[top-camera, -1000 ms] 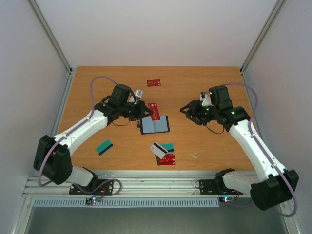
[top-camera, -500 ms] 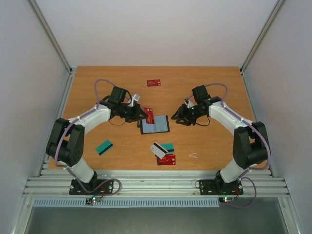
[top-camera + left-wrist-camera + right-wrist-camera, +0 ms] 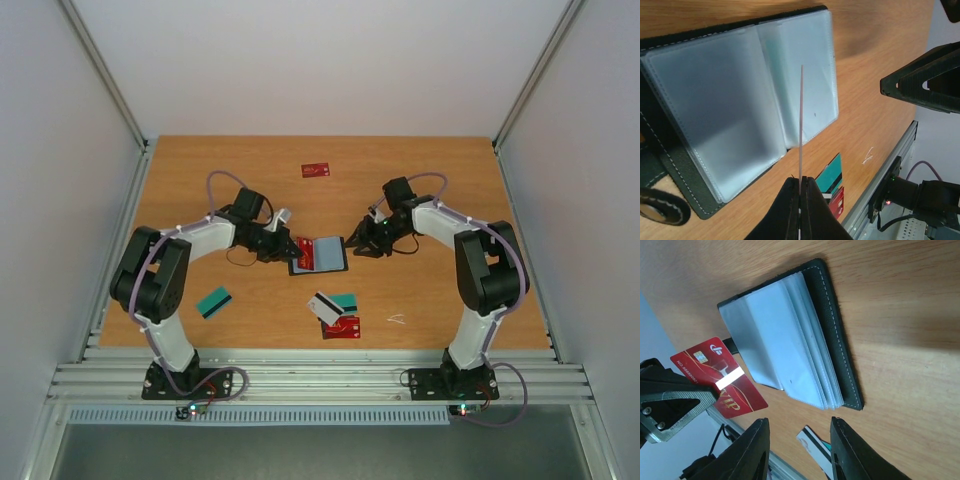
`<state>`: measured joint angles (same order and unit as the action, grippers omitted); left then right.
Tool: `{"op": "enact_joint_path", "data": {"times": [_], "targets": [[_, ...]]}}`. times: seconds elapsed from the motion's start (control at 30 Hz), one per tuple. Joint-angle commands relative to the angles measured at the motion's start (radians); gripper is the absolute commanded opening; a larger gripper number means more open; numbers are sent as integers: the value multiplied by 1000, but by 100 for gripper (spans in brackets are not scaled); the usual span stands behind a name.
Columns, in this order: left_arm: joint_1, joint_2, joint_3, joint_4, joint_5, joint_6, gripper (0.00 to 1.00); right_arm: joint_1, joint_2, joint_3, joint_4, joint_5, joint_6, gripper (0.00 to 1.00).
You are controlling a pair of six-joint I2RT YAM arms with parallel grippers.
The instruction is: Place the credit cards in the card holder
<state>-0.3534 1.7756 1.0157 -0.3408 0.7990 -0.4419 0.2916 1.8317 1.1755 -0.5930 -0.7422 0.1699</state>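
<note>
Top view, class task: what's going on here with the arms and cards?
The left gripper pinches a red card on edge above the open card holder, not yet slotted in. The right gripper is open beside the holder's right edge. A teal card, a pile and another red card lie loose.

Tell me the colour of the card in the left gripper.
The card is red with a pale stripe; clearest in the right wrist view.

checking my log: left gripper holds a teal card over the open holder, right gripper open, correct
Not teal: the card in the left gripper is red, as the right wrist view shows. It is over the open holder, and the right gripper is open.
</note>
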Motion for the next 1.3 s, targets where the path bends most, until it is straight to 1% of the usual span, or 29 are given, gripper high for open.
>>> {"op": "enact_joint_path", "data": {"times": [0.0, 0.27, 0.8, 1.27], "targets": [[3, 27, 8, 8, 13, 58, 0, -3, 35, 23, 28, -27, -22, 36], [2, 91, 26, 23, 34, 77, 0, -3, 95, 42, 38, -28, -32, 35], [2, 168, 93, 23, 83, 62, 0, -3, 206, 96, 44, -47, -46, 33], [2, 216, 137, 26, 121, 11, 0, -2, 225, 81, 48, -69, -59, 31]]}}
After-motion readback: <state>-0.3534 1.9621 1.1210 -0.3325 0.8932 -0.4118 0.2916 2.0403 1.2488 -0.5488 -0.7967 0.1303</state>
